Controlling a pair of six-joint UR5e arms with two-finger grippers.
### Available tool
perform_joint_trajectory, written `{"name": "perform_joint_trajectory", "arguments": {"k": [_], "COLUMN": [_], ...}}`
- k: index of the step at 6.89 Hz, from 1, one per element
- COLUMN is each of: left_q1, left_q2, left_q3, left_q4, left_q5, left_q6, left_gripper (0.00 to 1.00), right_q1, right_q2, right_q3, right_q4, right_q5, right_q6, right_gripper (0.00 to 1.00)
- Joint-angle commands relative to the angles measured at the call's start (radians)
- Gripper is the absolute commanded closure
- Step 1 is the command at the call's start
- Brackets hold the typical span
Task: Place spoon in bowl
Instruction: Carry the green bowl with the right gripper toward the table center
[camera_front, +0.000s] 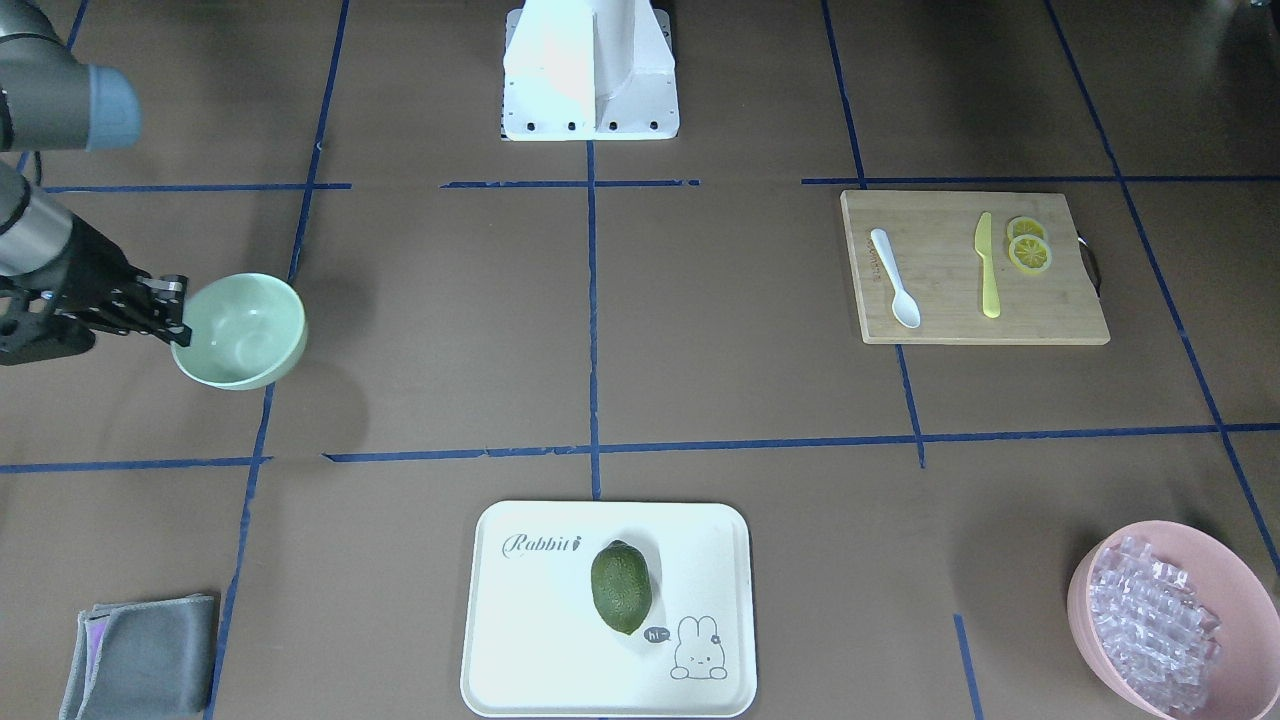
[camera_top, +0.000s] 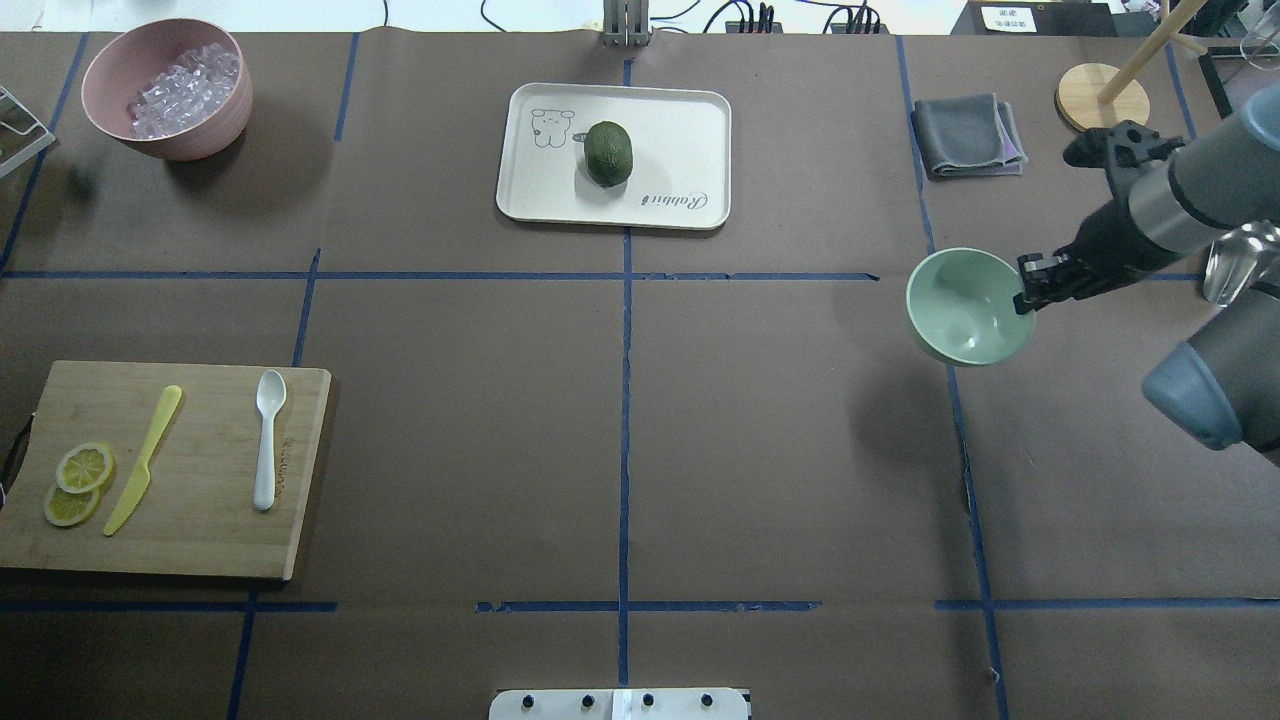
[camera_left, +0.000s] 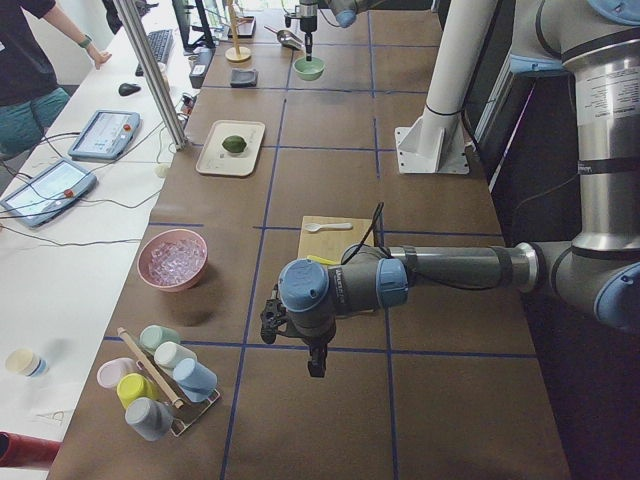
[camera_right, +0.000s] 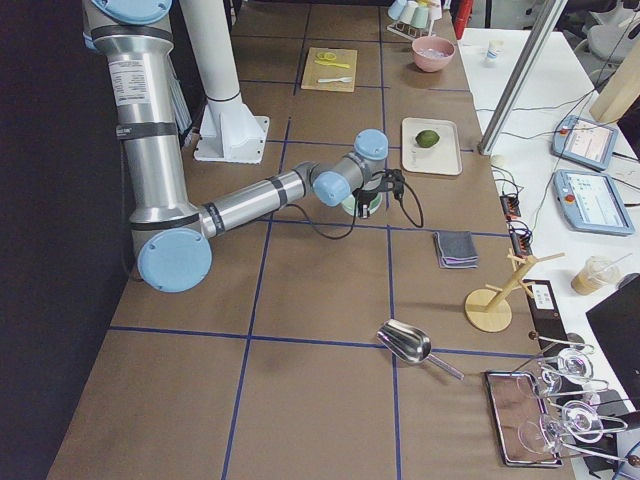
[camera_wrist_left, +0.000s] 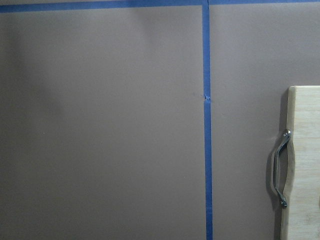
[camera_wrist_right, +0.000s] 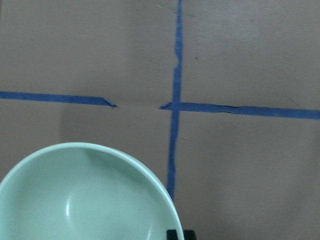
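The white spoon (camera_front: 893, 277) lies on the wooden cutting board (camera_front: 960, 315), also in the overhead view (camera_top: 268, 438). My right gripper (camera_top: 1028, 290) is shut on the rim of the mint-green bowl (camera_top: 962, 305), far across the table from the spoon. The bowl (camera_front: 245, 335) hangs tilted above the table, with its shadow cast apart from it. Its inside is empty in the right wrist view (camera_wrist_right: 85, 200). My left gripper (camera_left: 313, 365) shows only in the exterior left view, near the board's end; I cannot tell whether it is open or shut.
A yellow knife (camera_front: 987, 268) and lemon slices (camera_front: 1028, 245) share the board. A white tray (camera_top: 680, 130) holds a green fruit (camera_top: 608, 153). A pink bowl of ice pieces (camera_top: 165, 88), a grey cloth (camera_top: 968, 135) and a wooden stand (camera_top: 1102, 97) lie along the far edge.
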Motion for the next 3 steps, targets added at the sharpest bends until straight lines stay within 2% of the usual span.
{"name": "perform_joint_trajectory", "arguments": {"k": [1, 2, 3], "left_q1": [0.001, 0.001, 0.001], "left_q2": [-0.001, -0.001, -0.001], "left_q3": [-0.002, -0.002, -0.002], "left_q4": [-0.001, 0.001, 0.002], "left_q5": [-0.005, -0.005, -0.007], "left_q6": [0.001, 0.001, 0.004], "left_gripper": [0.0, 0.0, 0.0], "right_q1": [-0.108, -0.228, -0.313], "right_q2": [0.175, 0.262, 0.342], "right_q3": [0.003, -0.003, -0.01], "right_q4": [-0.095, -0.095, -0.098], "right_q5": [-0.047, -0.137, -0.216], "right_q6": [0.219, 0.433, 0.57], "right_gripper": [1.0, 1.0, 1.0]}}
